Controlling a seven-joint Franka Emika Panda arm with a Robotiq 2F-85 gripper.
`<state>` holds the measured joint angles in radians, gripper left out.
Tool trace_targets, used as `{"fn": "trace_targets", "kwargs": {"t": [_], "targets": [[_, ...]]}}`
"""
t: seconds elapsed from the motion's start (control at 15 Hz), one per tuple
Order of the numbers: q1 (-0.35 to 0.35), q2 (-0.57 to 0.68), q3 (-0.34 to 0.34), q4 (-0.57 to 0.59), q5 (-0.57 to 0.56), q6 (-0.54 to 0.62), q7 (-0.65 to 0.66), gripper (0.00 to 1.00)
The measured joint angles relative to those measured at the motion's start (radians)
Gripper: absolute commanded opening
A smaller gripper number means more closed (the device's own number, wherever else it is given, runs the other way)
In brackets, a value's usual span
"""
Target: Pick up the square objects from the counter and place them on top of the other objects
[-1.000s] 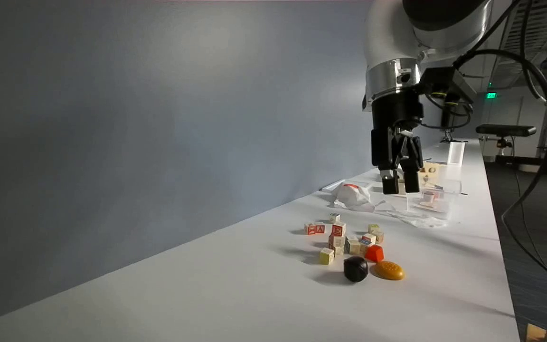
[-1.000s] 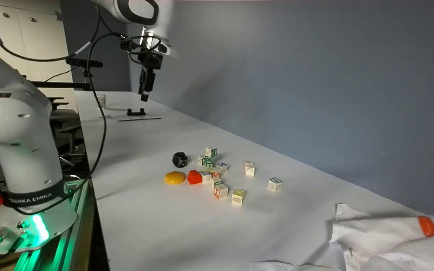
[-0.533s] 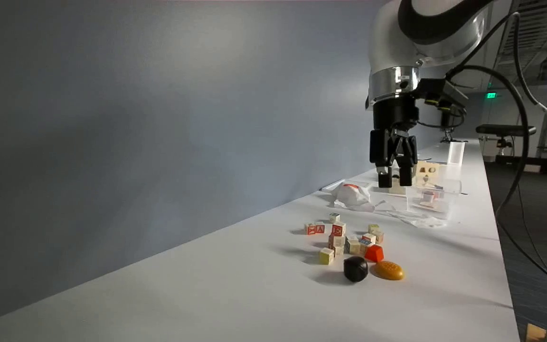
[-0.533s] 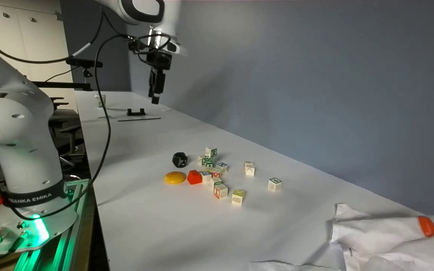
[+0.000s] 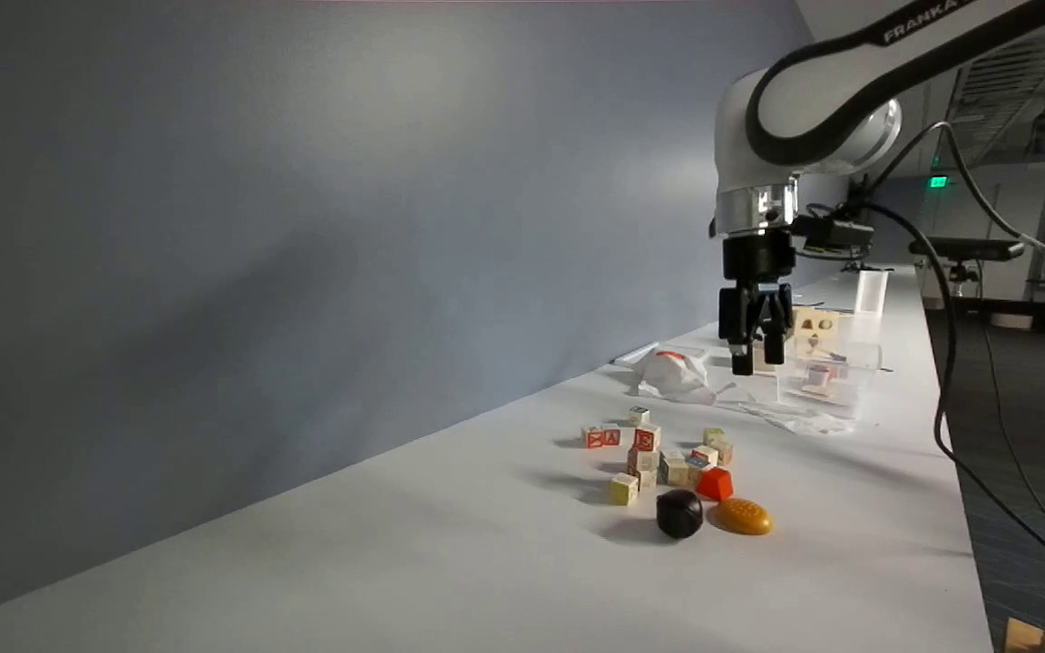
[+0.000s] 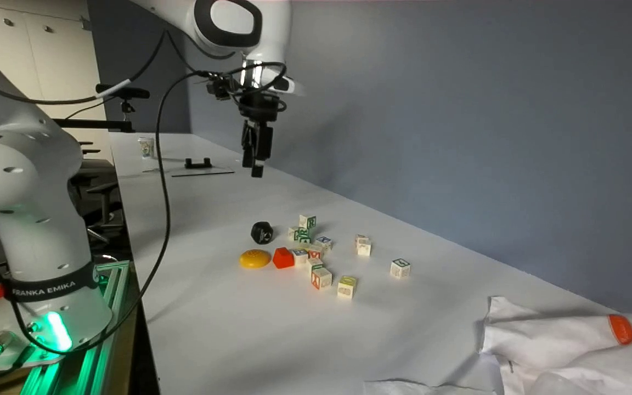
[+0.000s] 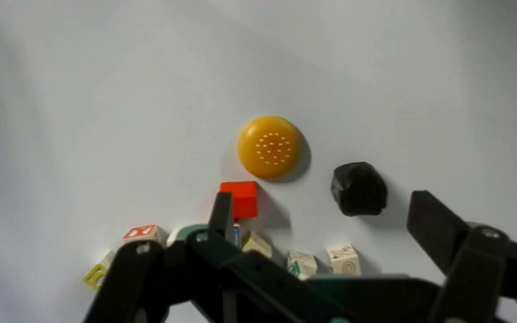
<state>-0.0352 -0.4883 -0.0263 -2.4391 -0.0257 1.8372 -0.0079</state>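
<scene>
Along grey wall [image 5: 305,199], white counter [image 5: 450,562].

Long white desk [image 6: 239,323] strewn with small pale letter blocks [image 6: 346,287].
Most blocks sit in a loose cluster, a few apart; just beside it lies a red piece [image 6: 283,258], with a rounded yellow-orange piece [image 6: 254,259] and a black faceted piece [image 6: 261,232] near. Well apart lies crumpled white wrapping [image 6: 557,340], a clear plastic container [image 5: 849,399] near it. Toward the opposite end rest a cup [image 6: 146,147] and a small black stand [image 6: 198,164].
</scene>
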Motion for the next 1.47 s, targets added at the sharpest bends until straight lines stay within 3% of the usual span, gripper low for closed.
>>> {"fn": "trace_targets", "kwargs": {"t": [0.33,0.53,1.07,1.47], "targets": [[-0.068,0.098,-0.051,-0.026,-0.135,0.207,-0.013,1.0],[-0.102,0.153,-0.08,-0.043,-0.141,0.314,-0.006,1.0],[-0.102,0.175,-0.087,-0.045,-0.13,0.338,-0.019,1.0],[-0.103,0.263,-0.163,-0.045,-0.074,0.433,-0.187,1.0]]}}
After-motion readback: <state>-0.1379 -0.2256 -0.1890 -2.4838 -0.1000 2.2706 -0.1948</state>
